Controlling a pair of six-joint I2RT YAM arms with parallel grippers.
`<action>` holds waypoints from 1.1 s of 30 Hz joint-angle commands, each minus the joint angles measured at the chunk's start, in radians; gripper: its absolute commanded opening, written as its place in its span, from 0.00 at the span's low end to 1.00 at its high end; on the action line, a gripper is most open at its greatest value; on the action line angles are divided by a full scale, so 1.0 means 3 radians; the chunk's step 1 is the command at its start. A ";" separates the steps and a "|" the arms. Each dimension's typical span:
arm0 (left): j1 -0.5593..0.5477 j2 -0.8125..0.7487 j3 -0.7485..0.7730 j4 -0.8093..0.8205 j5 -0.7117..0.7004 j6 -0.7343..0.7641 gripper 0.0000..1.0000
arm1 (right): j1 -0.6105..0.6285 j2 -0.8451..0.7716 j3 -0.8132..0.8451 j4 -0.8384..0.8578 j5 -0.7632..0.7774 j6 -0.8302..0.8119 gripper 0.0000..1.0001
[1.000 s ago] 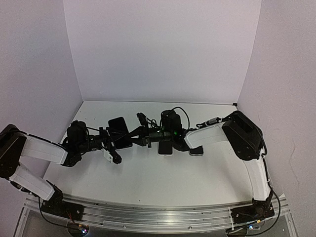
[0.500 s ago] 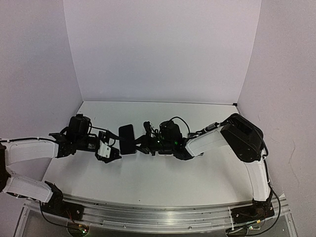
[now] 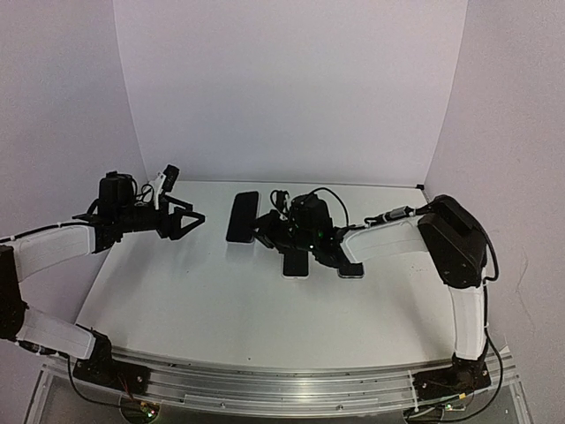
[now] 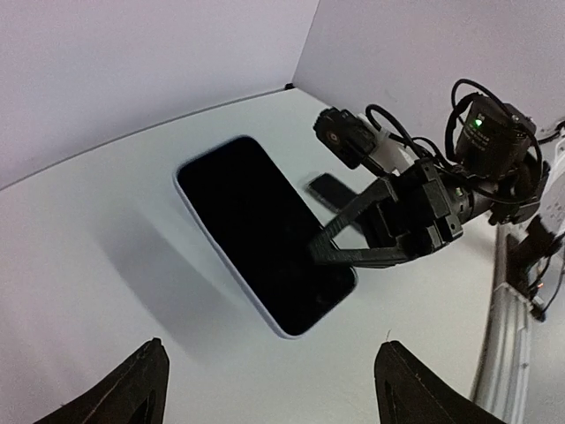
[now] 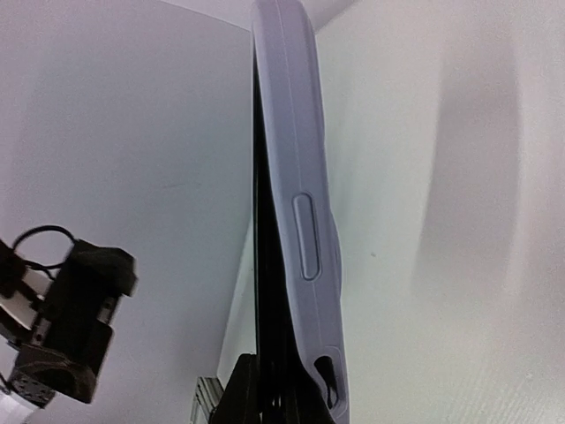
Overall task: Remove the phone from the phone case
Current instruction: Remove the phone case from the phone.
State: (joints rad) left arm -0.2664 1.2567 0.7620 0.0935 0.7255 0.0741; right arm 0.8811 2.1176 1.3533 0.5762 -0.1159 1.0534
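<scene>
The phone, black screen in a pale lilac case, is held tilted above the table by one end. My right gripper is shut on that end; its dark fingers cross the screen's lower corner in the left wrist view. The right wrist view shows the case's side edge with a button, the black phone against it, and my right gripper at the bottom. My left gripper is wide open and empty, raised left of the phone. Its fingertips frame the table below the phone.
Two flat dark slabs lie on the white table under the right arm, one in the middle and one to its right. One of them shows behind the phone in the left wrist view. White walls close the back and sides.
</scene>
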 commanded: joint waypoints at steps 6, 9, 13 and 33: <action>-0.0271 -0.0013 -0.0369 0.1990 0.0424 -0.1715 0.84 | 0.0165 -0.0400 0.0801 0.0474 0.0124 -0.0346 0.00; -0.0450 0.0051 -0.0277 0.2281 0.0245 -0.1826 0.80 | 0.0216 -0.0333 0.0975 0.0512 0.0125 -0.0359 0.00; -0.0534 0.0086 -0.0174 0.2453 0.0160 -0.1899 0.67 | 0.0267 -0.0262 0.1155 0.0565 0.0094 -0.0371 0.00; -0.0535 -0.0026 -0.0048 0.2614 0.0027 -0.1441 0.10 | 0.0369 -0.0212 0.1256 0.0812 0.0095 -0.0305 0.00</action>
State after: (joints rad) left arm -0.4309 1.2819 0.7071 0.8193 0.7410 -0.4370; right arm 0.9833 2.0590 1.6794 0.7021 -0.0801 0.9589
